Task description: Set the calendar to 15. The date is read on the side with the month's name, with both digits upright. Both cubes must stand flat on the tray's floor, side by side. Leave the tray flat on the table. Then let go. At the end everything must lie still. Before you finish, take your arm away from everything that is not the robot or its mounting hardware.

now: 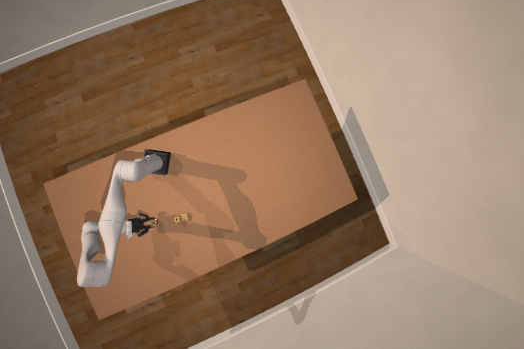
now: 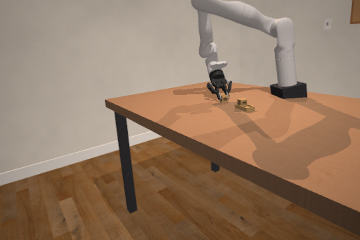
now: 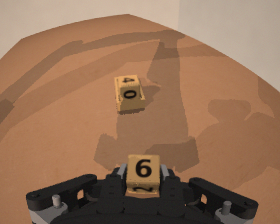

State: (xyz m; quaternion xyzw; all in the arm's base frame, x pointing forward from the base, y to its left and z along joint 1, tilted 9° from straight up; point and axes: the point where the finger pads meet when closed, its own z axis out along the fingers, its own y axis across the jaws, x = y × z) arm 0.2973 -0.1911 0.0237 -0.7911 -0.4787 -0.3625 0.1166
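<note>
My gripper (image 1: 154, 222) (image 2: 225, 98) (image 3: 143, 172) is shut on a small yellow cube (image 2: 224, 98) (image 3: 143, 170). In the wrist view, the held cube's large face reads 6 upright, and part of another digit shows on the face below it. Whether this cube touches the table is hard to tell. The yellow tray (image 2: 242, 108) (image 3: 131, 107) lies on the table, a short way from the gripper. The other cube (image 1: 177, 218) (image 2: 242, 101) (image 3: 129, 93) sits at the tray's end nearer the gripper. It shows a 0 and a 4, both turned sideways in the wrist view. The month's name is not readable.
The brown table (image 1: 280, 135) (image 2: 165, 110) carries the robot's black base (image 1: 164, 165) (image 2: 288, 91), well away from the tray. The arm's shadows fall across the table around the tray. The table's edge lies beyond the tray in the wrist view.
</note>
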